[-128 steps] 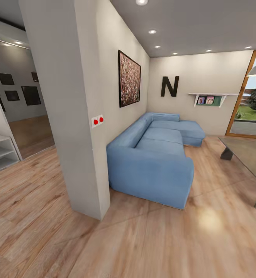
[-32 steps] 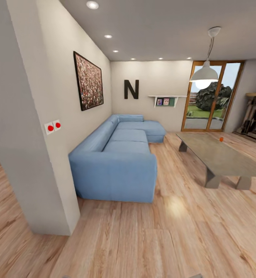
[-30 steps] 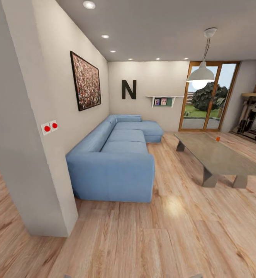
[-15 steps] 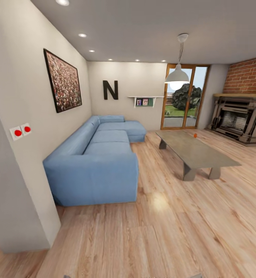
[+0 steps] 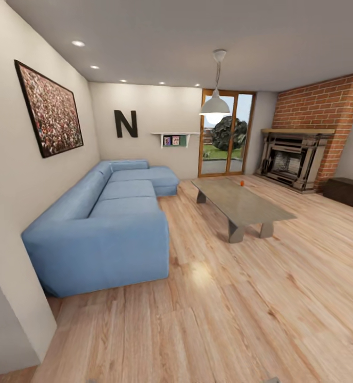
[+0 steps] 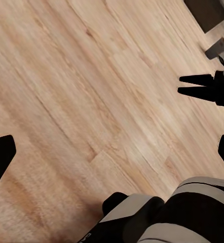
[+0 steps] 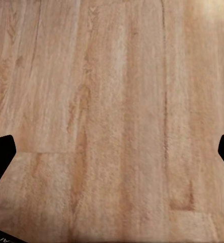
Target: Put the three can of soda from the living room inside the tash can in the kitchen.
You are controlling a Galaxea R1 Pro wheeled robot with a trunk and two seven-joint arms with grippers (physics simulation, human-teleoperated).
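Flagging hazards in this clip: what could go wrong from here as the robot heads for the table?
Only one orange can shows, small and far off on the low table; the other cans may be missed. The sofa corner sits close to the path. Both grippers, left and right, are open and empty.

A home living room: blue sofa (image 5: 107,223), brick fireplace (image 5: 296,159), coffee table (image 5: 240,205).

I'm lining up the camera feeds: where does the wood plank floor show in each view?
Head view: the wood plank floor spans the lower half, under the sofa and coffee table.
Left wrist view: it lies behind the open left claw.
Right wrist view: it lies behind the open right claw.
Shared landmark: the long plank seams.
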